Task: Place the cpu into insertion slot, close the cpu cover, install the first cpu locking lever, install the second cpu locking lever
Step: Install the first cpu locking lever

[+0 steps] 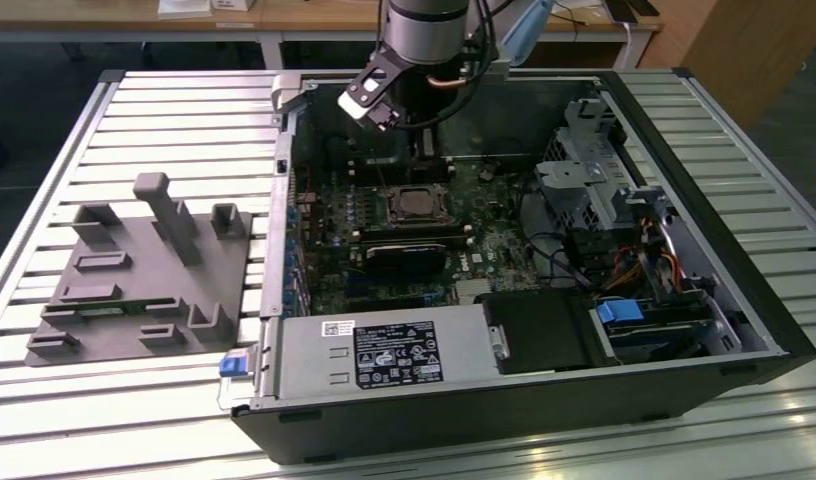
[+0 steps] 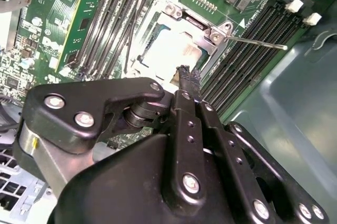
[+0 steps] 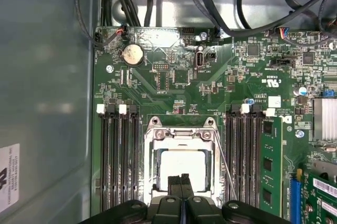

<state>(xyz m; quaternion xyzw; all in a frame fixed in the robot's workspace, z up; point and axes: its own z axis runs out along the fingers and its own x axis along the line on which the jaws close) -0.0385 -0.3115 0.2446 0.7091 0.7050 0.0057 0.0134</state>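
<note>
The cpu (image 3: 184,162) lies flat and square in the insertion slot (image 3: 154,169), cpu cover (image 3: 181,133) down over it, while the gripper (image 3: 181,179) hangs at its edge, fingers pinched together, gripping nothing.

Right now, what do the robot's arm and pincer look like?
The arm is a silvery-grey cylinder with a black cable looped beside its wrist. The pincer is matt black: jointed link bars studded with silver screws, narrowing to two slim fingers.
</note>
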